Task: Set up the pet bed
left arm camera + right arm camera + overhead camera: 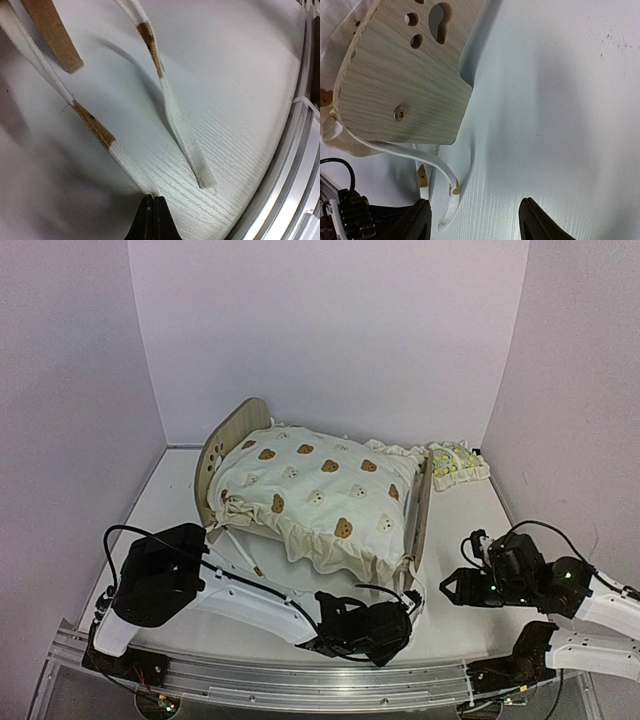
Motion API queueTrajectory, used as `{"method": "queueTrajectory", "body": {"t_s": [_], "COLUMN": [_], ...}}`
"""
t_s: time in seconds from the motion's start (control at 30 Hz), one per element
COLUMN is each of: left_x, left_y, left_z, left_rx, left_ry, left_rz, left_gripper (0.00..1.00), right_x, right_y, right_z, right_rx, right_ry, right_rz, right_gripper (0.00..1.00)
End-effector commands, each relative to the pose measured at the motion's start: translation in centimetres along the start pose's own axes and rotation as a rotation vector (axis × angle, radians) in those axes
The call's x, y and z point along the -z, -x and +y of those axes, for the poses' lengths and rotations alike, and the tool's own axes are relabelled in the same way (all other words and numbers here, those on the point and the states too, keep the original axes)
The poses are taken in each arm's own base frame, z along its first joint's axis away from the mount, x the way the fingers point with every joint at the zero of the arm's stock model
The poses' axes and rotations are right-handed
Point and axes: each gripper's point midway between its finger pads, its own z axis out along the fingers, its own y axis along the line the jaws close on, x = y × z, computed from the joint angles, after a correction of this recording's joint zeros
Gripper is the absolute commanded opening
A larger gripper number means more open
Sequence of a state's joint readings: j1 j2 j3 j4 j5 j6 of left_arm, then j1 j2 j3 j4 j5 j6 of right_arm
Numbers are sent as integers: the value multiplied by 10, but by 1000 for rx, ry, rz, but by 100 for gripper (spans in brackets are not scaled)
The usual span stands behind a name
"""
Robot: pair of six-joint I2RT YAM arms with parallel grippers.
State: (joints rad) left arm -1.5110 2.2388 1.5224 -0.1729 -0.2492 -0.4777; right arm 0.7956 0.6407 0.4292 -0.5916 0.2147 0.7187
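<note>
Wood on our pet bed (pixel 232 430), middle of the desk (pixel 470 540), looks light and stiff, so we'd grab an end board (pixel 405 85); left pincer (pixel 153 199) pinches a white strap (pixel 90 120), right pincer (pixel 475 214) gapes empty.

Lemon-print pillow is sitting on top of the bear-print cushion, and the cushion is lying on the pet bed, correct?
Not quite: the top external view shows the lemon-print pillow on the table, beside the right end board of the pet bed, not on the bear-print cushion. The cushion is lying on the pet bed.
</note>
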Motion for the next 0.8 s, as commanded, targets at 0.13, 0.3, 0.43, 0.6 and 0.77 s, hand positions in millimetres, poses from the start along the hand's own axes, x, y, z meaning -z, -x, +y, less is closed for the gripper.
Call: {"method": "queueTrajectory", "body": {"t_s": [0.13, 0.3, 0.43, 0.6, 0.77], "left_x": [31, 34, 39, 38, 38], "left_y": [43, 66, 89, 105, 113], "left_z": [-34, -29, -26, -18, -14], "left_rx": [-46, -29, -26, -33, -33], "left_ry": [-136, -179, -222, -222, -231], "left_rz": [-60, -87, -118, -129, -135], "left_gripper": [0, 0, 0, 0, 0], "right_x": [-12, -23, -35, -47, -55], "right_y": [21, 23, 23, 15, 2], "right_z": [-1, -6, -2, 16, 26], "right_rx": [42, 40, 46, 75, 100], "right_ry": [-16, -41, -22, 78, 132], "right_rz": [-135, -167, -176, -140, -73], "right_gripper": [53, 47, 45, 44, 43]}}
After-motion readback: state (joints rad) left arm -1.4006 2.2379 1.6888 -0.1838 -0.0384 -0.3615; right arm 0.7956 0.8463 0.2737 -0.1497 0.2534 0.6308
